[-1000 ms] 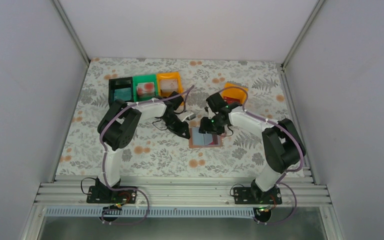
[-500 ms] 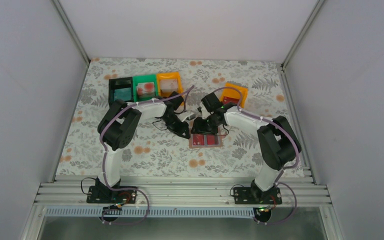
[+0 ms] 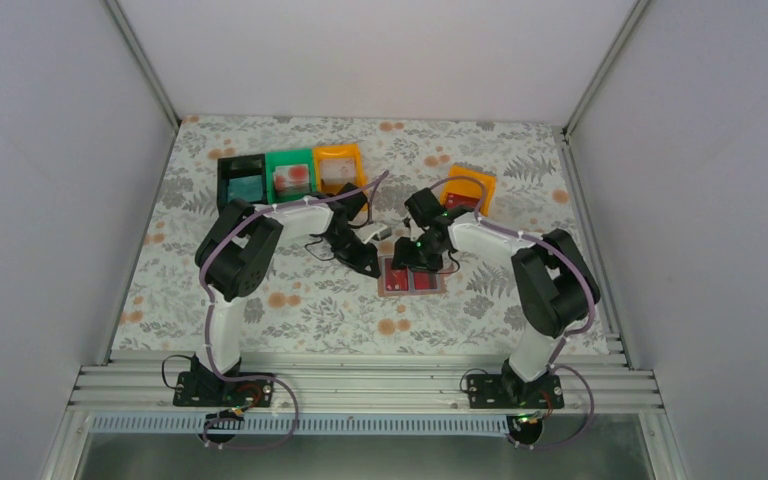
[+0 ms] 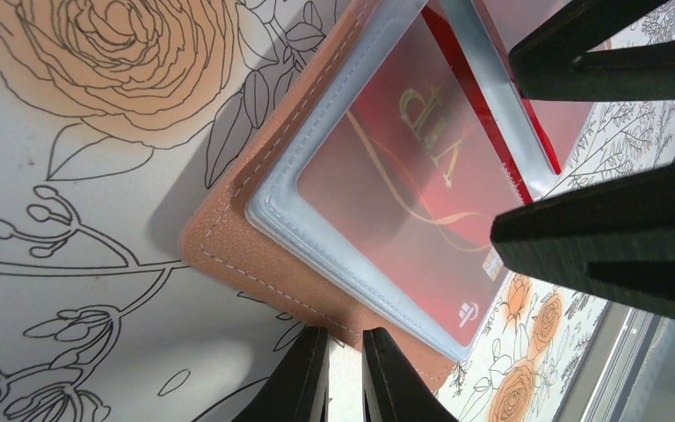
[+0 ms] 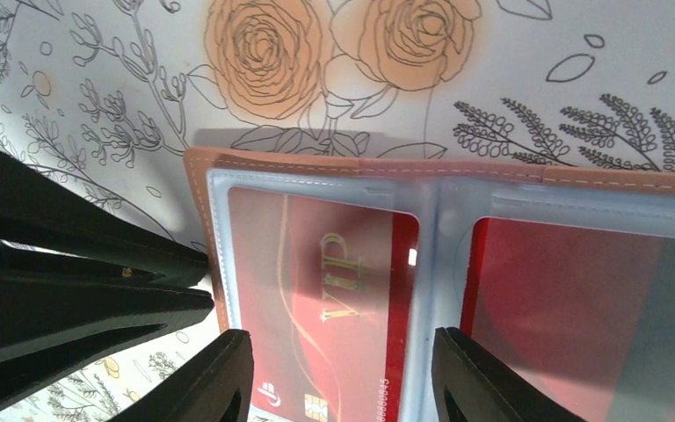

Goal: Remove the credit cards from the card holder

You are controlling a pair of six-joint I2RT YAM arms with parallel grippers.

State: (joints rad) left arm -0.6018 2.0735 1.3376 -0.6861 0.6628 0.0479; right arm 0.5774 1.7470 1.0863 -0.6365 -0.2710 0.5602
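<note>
We see the card holder (image 3: 412, 279) lying open on the table (image 3: 520, 160), between the two arms. Both clear sleeves are loaded: red VIP card (image 5: 316, 281) on the left arm's side, second red card (image 5: 571, 308) beside it. Right tool (image 5: 341, 338) spread, its fingers straddling the VIP card. Left tool (image 4: 344, 338) pressed nearly together at the holder's edge, nothing visibly between its fingers.

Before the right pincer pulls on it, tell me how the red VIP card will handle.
The VIP card looks flat and straight-edged, so probably stiff and light. Its glossy face suggests it's slippery to pinch. It sits snug in a clear sleeve of the thin card holder, so the holder may drag along.
</note>
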